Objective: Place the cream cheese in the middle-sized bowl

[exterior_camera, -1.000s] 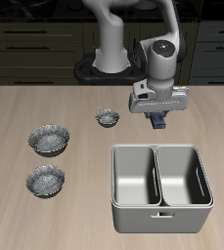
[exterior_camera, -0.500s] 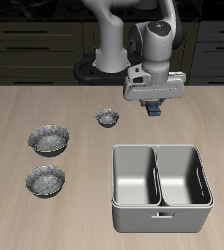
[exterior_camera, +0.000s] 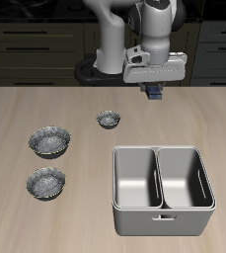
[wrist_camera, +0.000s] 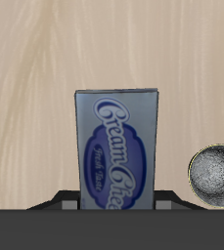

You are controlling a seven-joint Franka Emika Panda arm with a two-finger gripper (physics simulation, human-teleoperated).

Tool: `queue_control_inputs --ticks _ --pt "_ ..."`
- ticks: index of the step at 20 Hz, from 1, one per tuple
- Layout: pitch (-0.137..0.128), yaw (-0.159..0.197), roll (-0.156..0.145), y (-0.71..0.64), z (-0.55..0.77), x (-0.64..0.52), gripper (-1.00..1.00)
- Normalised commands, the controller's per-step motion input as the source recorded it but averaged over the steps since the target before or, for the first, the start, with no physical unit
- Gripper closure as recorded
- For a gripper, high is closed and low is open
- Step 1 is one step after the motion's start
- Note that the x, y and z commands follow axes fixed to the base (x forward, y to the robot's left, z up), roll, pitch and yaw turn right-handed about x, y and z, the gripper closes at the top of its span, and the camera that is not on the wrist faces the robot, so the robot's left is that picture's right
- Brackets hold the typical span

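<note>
The cream cheese [exterior_camera: 157,97], a dark blue packet with a paler label, hangs in the air above the table's back part, and my gripper [exterior_camera: 156,92] is shut on it. In the wrist view the cream cheese [wrist_camera: 116,146] fills the middle, label facing the camera. The middle-sized bowl [exterior_camera: 45,182] sits near the table's front edge, far from the gripper. Just behind it stands the slightly wider bowl [exterior_camera: 49,141]. The tiny bowl [exterior_camera: 109,120] is the one closest to the gripper.
A steel two-compartment bin [exterior_camera: 163,189] stands toward the table's front, nearer the camera than the gripper. The robot's base [exterior_camera: 110,67] is at the back. One speckled bowl [wrist_camera: 214,176] shows in the wrist view beside the packet.
The gripper has risen with the cream cheese and shifted slightly toward the table's back. The bowls and the bin have stayed in place.
</note>
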Motion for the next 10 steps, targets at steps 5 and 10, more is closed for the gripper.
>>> queue_control_inputs --ticks 5,10 --pt "-0.035 0.007 -0.001 -0.09 0.27 0.00 1.00" --pt "-0.015 0.010 -0.012 -0.24 0.19 0.04 1.00"
